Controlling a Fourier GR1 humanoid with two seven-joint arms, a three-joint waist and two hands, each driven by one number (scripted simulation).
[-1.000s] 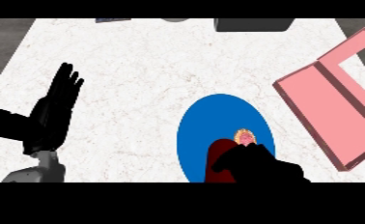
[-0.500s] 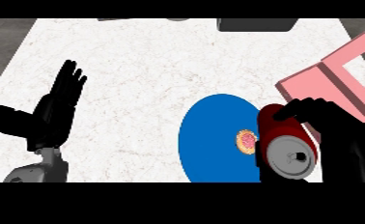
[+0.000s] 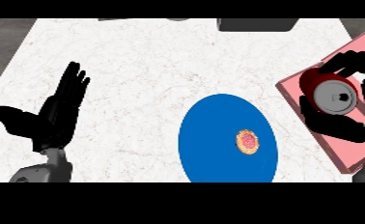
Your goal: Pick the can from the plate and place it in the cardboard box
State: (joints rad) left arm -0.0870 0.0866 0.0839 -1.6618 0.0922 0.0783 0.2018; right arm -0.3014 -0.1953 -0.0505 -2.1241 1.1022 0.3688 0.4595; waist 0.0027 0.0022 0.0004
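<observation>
A red can (image 3: 329, 92) with a silver top is held in my right hand (image 3: 333, 121), whose fingers curl round it at the view's right edge. Hand and can hang over the pink, open box (image 3: 305, 103). The blue plate (image 3: 219, 141) lies on the white counter at the lower middle, with a small round pink and yellow item (image 3: 247, 141) on it. The can is off the plate, to its right. My left hand (image 3: 58, 111) rests open at the left, fingers up.
Dark objects (image 3: 257, 24) sit along the counter's far edge. The pink box runs past the view's right edge. White counter (image 3: 157, 68) stretches between the left hand and the plate.
My right hand has carried the can up and to the right, from the plate's right rim to over the pink box. The left hand has stayed put.
</observation>
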